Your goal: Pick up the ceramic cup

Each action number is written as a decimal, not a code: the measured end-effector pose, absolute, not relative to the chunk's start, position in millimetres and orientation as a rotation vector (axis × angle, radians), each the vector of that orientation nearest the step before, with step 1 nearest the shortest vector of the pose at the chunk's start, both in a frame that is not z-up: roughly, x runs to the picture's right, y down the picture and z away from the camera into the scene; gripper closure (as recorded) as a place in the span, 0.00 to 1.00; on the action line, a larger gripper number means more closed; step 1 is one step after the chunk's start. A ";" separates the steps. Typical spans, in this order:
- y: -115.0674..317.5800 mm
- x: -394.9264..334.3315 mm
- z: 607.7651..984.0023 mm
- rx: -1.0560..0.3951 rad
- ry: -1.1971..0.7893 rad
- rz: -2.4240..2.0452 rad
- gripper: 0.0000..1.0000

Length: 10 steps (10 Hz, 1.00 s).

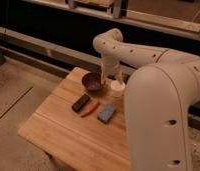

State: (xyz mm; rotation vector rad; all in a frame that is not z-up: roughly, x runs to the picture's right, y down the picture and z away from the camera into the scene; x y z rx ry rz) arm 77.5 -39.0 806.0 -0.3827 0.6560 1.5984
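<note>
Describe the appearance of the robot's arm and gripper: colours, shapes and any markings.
The arm is glossy white, built of thick, rounded tubular segments with bulbous joints. Small dark round dots, probably screw recesses, mark its shell. No loose cables show. The gripper, just above the small white ceramic cup on the wooden table, looks pale like the arm; its finer details cannot be made out.

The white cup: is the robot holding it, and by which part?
Cannot tell. The gripper is right at the top of the ceramic cup, but the contact itself is hidden.
</note>
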 end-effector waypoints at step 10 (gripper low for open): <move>-16.6 70.5 846.4 -0.446 0.640 1.595 0.60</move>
